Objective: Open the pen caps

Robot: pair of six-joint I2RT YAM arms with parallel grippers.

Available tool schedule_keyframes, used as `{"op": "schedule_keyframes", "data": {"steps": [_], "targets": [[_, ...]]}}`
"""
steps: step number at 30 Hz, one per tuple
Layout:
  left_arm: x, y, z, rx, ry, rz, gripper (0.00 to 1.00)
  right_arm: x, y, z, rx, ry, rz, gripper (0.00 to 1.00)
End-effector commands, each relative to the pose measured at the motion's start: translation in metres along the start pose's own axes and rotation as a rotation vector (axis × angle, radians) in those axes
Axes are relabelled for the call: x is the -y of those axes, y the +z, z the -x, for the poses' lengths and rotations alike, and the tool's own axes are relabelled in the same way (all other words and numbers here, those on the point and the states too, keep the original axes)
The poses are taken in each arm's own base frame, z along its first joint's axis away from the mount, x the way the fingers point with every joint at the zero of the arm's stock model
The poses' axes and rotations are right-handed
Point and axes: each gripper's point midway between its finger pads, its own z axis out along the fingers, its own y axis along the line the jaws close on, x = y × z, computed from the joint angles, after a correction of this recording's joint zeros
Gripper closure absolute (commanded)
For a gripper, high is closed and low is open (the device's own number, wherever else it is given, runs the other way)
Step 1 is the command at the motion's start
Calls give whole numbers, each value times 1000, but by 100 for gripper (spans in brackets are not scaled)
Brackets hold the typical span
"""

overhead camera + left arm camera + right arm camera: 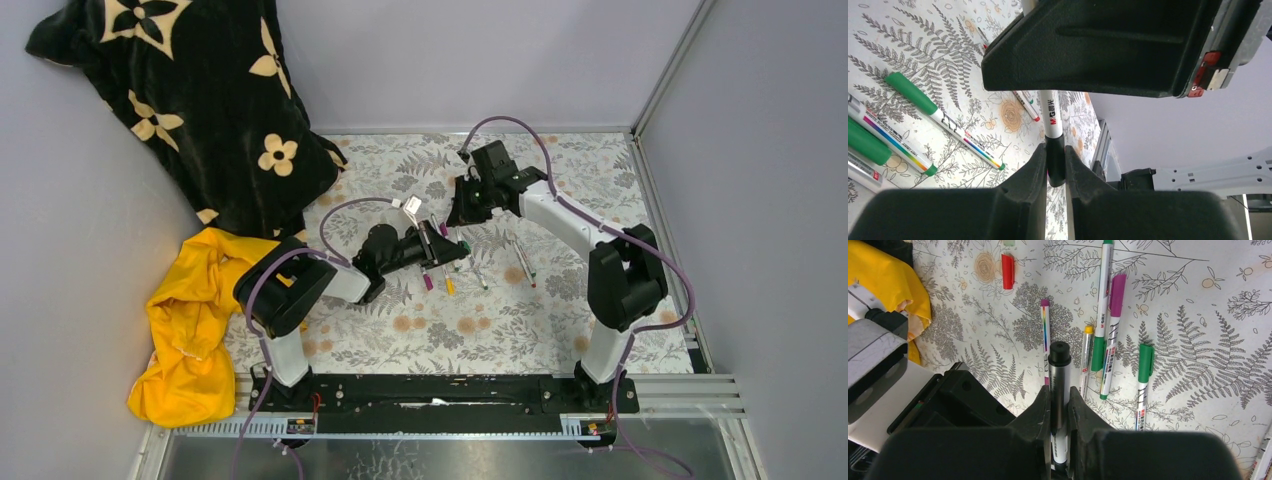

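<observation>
Pen caps (pixel 1117 295): mostly sitting on pens (pixel 1104 300) lying on tabletop (pixel 1198 290); red cap (pixel 1007 271) lying loose.
Left claw (pixel 1054 152): pinching black cap (pixel 1055 167) of raised pen (pixel 1052 115).
Right claw (pixel 1059 392): clamping that pen's barrel (pixel 1059 377).
Progress: seeming early, most caps awaiting pulling.

Whitish black-ended pen (pixel 1052 117) up off the table, black end pinched in jaws, while a loose red cap (pixel 1007 271) and green-, magenta-, yellow-capped pens (pixel 1105 290) lie mid-table.
</observation>
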Motion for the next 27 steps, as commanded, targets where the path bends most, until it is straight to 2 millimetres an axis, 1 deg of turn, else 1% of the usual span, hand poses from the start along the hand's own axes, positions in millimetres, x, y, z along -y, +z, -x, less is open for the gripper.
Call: {"op": "schedule_keyframes", "data": {"steps": [1, 4, 6, 9, 12, 14, 16, 17, 19, 20, 21, 23, 24, 26, 27], "targets": [[-24, -13, -65, -179, -31, 62, 98, -22, -40, 112, 350, -51, 47, 100], [-26, -15, -70, -176, -31, 74, 98, -26, -42, 124, 360, -59, 43, 100], [-28, -17, -73, -177, -33, 81, 98, -30, -48, 137, 380, -65, 46, 100], [-31, -18, -78, -184, -36, 90, 98, -33, -52, 147, 397, -68, 45, 100], [-29, -19, -77, -176, -30, 80, 98, -35, -54, 151, 392, -75, 43, 100], [-27, -18, -72, -163, -31, 91, 98, -29, -56, 148, 391, -79, 19, 100], [-24, -17, -61, -132, -32, 121, 98, -20, -57, 140, 383, -90, -22, 100], [-27, -18, -55, -115, -41, 157, 98, -15, -57, 135, 369, -97, -45, 100], [-31, -20, -39, -71, -57, 237, 98, 0, -55, 120, 335, -110, -102, 100], [-35, -23, -27, -32, -64, 293, 98, 8, -55, 112, 320, -115, -130, 100], [-46, -29, -18, -4, -82, 382, 98, 16, -56, 102, 305, -117, -158, 100], [-52, -38, 9, 77, -88, 491, 98, 32, -53, 84, 278, -119, -208, 100], [-59, -45, 24, 126, -66, 566, 100, 38, -52, 76, 266, -120, -226, 100], [-73, -60, 46, 184, -36, 690, 100, 53, -46, 54, 233, -111, -260, 100], [-83, -69, 54, 206, -35, 761, 100, 57, -45, 47, 223, -110, -266, 100]]}}
